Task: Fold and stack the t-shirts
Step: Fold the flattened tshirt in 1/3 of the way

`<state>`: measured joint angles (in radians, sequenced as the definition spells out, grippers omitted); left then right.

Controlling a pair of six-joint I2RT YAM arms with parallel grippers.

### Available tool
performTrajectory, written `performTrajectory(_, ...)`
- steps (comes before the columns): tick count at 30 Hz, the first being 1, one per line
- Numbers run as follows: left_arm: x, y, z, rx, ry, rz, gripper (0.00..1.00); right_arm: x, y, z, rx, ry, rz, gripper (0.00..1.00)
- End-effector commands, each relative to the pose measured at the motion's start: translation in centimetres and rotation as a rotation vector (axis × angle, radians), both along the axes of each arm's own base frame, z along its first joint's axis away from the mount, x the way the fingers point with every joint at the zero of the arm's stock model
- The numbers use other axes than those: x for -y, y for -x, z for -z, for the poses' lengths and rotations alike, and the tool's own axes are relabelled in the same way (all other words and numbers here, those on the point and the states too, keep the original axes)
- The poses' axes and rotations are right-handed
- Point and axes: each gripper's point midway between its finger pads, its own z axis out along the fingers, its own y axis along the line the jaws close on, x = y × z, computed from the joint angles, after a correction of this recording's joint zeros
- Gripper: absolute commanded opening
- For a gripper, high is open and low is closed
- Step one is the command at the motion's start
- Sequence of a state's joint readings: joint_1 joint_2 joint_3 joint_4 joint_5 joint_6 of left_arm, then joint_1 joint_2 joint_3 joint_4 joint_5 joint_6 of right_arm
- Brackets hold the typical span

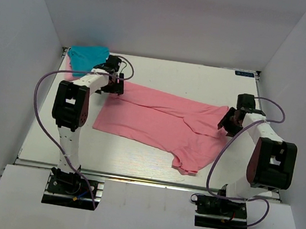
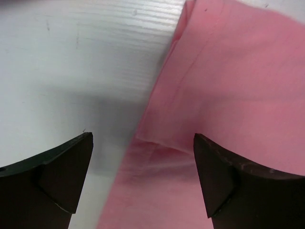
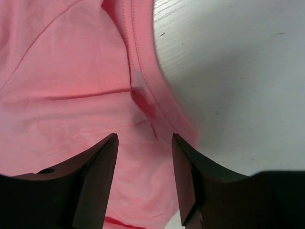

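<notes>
A salmon-pink t-shirt [image 1: 157,123] lies spread across the middle of the table, partly folded, with a sleeve hanging toward the front. My left gripper [image 1: 113,84] is open over the shirt's far-left corner; in the left wrist view the cloth edge [image 2: 157,143] runs between its spread fingers. My right gripper [image 1: 229,122] is open over the shirt's far-right edge; in the right wrist view the hemmed edge [image 3: 143,90] lies between its fingers. A teal-blue t-shirt [image 1: 87,55] sits folded at the far-left corner. The pale pink shirt is mostly hidden; a sliver shows under the teal one.
White walls enclose the table on three sides. The table's front edge [image 1: 144,180] runs just ahead of the arm bases. Purple cables loop from both arms.
</notes>
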<state>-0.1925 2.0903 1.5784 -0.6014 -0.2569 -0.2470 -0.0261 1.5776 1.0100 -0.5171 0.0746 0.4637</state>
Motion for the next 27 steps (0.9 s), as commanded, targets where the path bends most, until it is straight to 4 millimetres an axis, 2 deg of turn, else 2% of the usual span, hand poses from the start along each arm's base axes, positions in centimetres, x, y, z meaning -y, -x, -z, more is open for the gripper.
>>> performTrajectory(1, -1.5, -0.6, -5.4, 0.094, -0.036, -0.069, 1.00, 1.2, -1.3, -2.3, 0.059, 0.065, 0.007, 0.56)
performTrajectory(2, -1.9, -0.7, -6.3, 0.108, -0.057, -0.084, 1.00, 1.2, -2.0, -2.9, 0.094, 0.066, 0.007, 0.63)
performTrajectory(4, -2.0, -1.3, -7.9, 0.132, -0.055, -0.102, 1.00, 0.7, -2.9, -4.7, 0.166, 0.051, -0.027, 0.70)
performTrajectory(5, -1.9, -1.5, -8.5, 0.144, -0.045, -0.114, 1.00, 0.5, -3.5, -5.7, 0.214, 0.049, -0.040, 0.90)
performTrajectory(7, -1.7, -2.4, -10.4, 0.188, -0.029, -0.124, 1.00, -0.3, -4.1, -6.6, 0.259, 0.011, -0.068, 0.90)
performTrajectory(9, -0.7, -3.3, -11.3, 0.219, 0.016, -0.091, 1.00, -1.0, -5.2, -7.8, 0.330, -0.009, -0.097, 0.90)
performTrajectory(10, 0.9, -4.1, -11.7, 0.251, 0.068, -0.052, 1.00, -1.8, -5.4, -8.1, 0.346, -0.047, -0.124, 0.90)
performTrajectory(12, 2.5, -5.0, -12.3, 0.286, 0.104, 0.025, 1.00, -2.7, -6.6, -8.6, 0.403, -0.077, -0.154, 0.90)
performTrajectory(14, 5.4, -5.9, -11.2, 0.285, 0.188, 0.140, 1.00, -3.4, -7.7, -8.1, 0.420, -0.109, -0.174, 0.90)
performTrajectory(16, 7.2, -6.3, -10.3, 0.264, 0.264, 0.201, 1.00, -3.7, -8.8, -7.8, 0.424, -0.117, -0.177, 0.90)
performTrajectory(18, 7.4, -7.1, -8.4, 0.237, 0.261, 0.198, 1.00, -3.9, -9.9, -6.4, 0.400, -0.123, -0.176, 0.90)
performTrajectory(20, 7.6, -7.2, -7.0, 0.212, 0.267, 0.202, 1.00, -4.1, -10.7, -6.0, 0.401, -0.139, -0.183, 0.90)
performTrajectory(21, 7.7, -7.5, -5.8, 0.208, 0.266, 0.201, 1.00, -4.5, -11.4, -4.9, 0.382, -0.152, -0.194, 0.90)
performTrajectory(23, 8.2, -7.7, -4.6, 0.201, 0.284, 0.215, 1.00, -4.9, -11.8, -4.2, 0.370, -0.177, -0.205, 0.90)
performTrajectory(24, 8.2, -7.9, -3.9, 0.193, 0.283, 0.214, 1.00, -4.9, -12.2, -2.7, 0.339, -0.180, -0.199, 0.90)
performTrajectory(25, 8.1, -7.6, -2.9, 0.173, 0.281, 0.211, 1.00, -4.8, -12.4, -2.2, 0.332, -0.180, -0.192, 0.90)
performTrajectory(27, 8.2, -7.6, -2.0, 0.164, 0.285, 0.203, 1.00, -4.6, -12.5, 0.0, 0.277, -0.187, -0.172, 0.90)
